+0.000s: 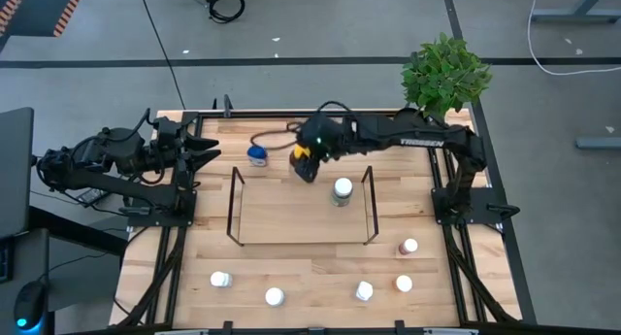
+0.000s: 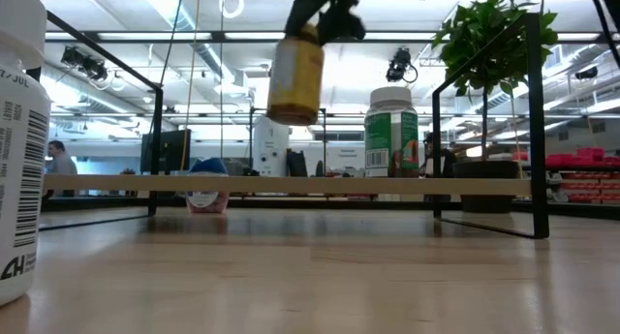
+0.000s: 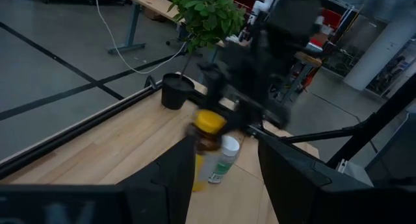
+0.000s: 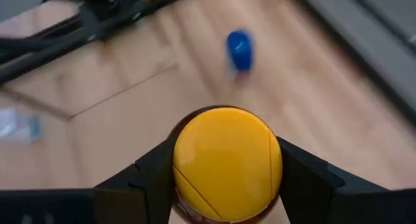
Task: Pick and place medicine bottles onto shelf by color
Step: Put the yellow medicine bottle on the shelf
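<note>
Now 1 amber bottle (image 4: 226, 160) pinched in right end effector (image 1: 305, 167), 7 others, 1 shelf (image 1: 301, 207)

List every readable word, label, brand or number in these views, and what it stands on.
"TROSSEN", small but legible: on the right arm.
"JUL", beside a barcode: on the near white bottle in the low view; its other print is cut off.
Green-labelled bottle on the shelf: print too small to read.
Amber yellow-capped bottle in the right claw: label blurred.
</note>
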Robot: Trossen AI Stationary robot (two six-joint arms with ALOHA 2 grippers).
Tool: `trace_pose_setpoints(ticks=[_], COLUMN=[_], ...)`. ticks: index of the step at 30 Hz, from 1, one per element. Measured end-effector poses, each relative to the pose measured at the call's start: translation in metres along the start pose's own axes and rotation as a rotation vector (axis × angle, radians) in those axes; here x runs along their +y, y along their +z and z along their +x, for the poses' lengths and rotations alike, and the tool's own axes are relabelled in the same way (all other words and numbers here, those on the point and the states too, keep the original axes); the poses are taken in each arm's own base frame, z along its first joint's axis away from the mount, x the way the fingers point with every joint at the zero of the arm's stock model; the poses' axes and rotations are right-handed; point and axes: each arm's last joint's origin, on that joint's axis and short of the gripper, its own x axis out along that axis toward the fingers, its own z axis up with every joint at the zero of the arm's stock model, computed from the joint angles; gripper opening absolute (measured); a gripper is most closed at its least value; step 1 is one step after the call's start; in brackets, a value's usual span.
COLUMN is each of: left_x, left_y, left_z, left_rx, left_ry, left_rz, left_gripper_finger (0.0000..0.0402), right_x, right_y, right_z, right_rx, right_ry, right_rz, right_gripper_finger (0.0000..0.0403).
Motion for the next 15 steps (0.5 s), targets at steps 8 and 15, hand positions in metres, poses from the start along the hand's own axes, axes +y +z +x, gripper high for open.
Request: trace_pose_setpoints(ticks=[8,15], left_x=[0.0,-0.001], left_y=[0.0,0.0], left_z=[0.0,0.0], left_rx=[0.002,0.016], left_ry=[-0.004,-0.029], left_rz=[0.001,0.002], left_gripper_finger=[0.0178,0.0175], right_x=[0.055,0.089], right_y=[-0.046,-0.071], right_z=[-0.016,-0.029], right_rx=[0.125,0.107], right_ry=[-0.049,-0.05], right_rz=[0.073,0.153], right_gripper_finger=[0.0227,0.0227])
